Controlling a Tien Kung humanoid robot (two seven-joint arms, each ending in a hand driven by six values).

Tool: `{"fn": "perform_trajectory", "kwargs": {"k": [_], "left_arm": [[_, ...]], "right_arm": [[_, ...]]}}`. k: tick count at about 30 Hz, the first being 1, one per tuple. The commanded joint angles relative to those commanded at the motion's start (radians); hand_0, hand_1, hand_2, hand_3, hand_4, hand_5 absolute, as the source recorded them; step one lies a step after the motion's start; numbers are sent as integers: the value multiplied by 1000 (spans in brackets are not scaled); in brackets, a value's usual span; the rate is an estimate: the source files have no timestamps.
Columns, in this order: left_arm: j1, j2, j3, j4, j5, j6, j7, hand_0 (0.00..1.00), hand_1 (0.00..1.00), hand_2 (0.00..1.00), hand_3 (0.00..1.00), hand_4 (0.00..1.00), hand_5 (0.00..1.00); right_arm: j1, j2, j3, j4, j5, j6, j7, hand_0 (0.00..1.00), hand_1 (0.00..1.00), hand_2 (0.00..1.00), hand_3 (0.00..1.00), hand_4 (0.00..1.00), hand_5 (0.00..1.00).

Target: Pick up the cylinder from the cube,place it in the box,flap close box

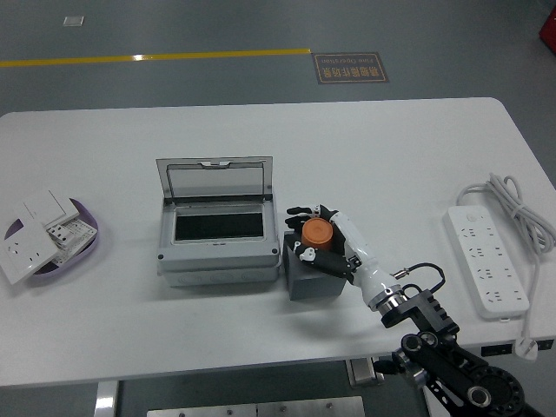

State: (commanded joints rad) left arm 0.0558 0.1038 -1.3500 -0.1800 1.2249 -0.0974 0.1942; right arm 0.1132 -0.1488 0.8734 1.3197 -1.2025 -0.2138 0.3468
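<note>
Where grey floor bears a yellow line point(156, 58), the white table point(373, 148) spreads.

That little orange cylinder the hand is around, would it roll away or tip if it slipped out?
The orange cylinder looks squat and stands upright on the grey cube, so it probably resists tipping. Knocked onto its side, its round wall would likely roll. It looks rigid and small against the right hand, so probably light.

This looks like a lab or industrial test hall. A bare grey sealed floor point(217, 26) fills the top of the frame, crossed by a yellow painted line point(156, 58), with a brown floor sign point(349, 67) at upper centre, behind a plain white worktable point(391, 148).
</note>
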Motion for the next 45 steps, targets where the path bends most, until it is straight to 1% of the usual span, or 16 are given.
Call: {"fn": "perform_trajectory", "kwargs": {"k": [5,6,11,12,17,18,23,24,25,29,30,35,36,40,42,45], "left_arm": [[0,0,0,0,0,0,0,637,665,587,636,713,273],[-1,0,1,0,0,0,-1,636,664,586,636,714,274],[0,0,2,0,-3,0,-3,636,664,586,636,714,274],[0,0,1,0,-3,0,-3,637,664,586,637,714,271],[1,-1,-2,0,-2,1,-3,637,664,586,637,714,271],[1,-1,-2,0,-2,1,-3,637,664,586,636,715,275],[2,-2,-6,0,1,1,-1,637,664,586,636,715,275],[3,-2,-8,0,3,1,0,637,665,587,637,716,273],[3,-1,-10,0,6,1,2,637,665,587,637,716,273],[4,-1,-19,0,15,1,6,637,665,587,637,716,273],[4,0,-21,0,18,1,7,636,664,587,636,717,277],[2,2,-24,0,23,1,10,636,664,587,636,717,277],[2,2,-24,0,24,1,10,636,665,587,637,720,282],[1,3,-25,0,26,0,12,636,665,587,637,720,282],[2,4,-28,0,29,1,14,636,665,587,637,721,287],[1,5,-31,0,33,1,16,636,665,587,637,721,287]], "right_arm": [[1,0,-3,2,1,-8,-1,712,653,586,617,336,2],[1,1,-4,3,2,-11,0,546,521,484,477,157,2],[3,3,-2,10,13,-29,13,546,521,484,477,157,2],[4,3,-1,12,16,-32,17,492,475,444,419,125,2],[14,6,14,38,11,-54,24,492,475,444,419,125,2],[17,6,16,45,7,-57,21,415,404,388,369,99,2],[54,10,1,91,-39,-77,-9,415,404,388,369,99,2],[64,14,-7,97,-50,-82,-16,362,354,356,345,54,2],[75,18,-16,102,-64,-86,-24,362,354,356,345,54,2],[134,53,-61,106,-140,-100,-73,362,354,356,345,54,2],[153,66,-76,103,-164,-102,-93,176,275,337,322,2,2],[239,119,-137,85,-295,-99,-193,176,275,337,322,2,2],[257,127,-148,80,-328,-95,-216,56,208,334,315,2,2],[323,149,-193,54,-453,-63,-301,56,208,334,315,2,2],[357,149,-210,38,-530,-26,-350,25,193,334,312,2,2],[397,149,-235,19,-634,27,-423,25,193,334,312,2,2]]}}
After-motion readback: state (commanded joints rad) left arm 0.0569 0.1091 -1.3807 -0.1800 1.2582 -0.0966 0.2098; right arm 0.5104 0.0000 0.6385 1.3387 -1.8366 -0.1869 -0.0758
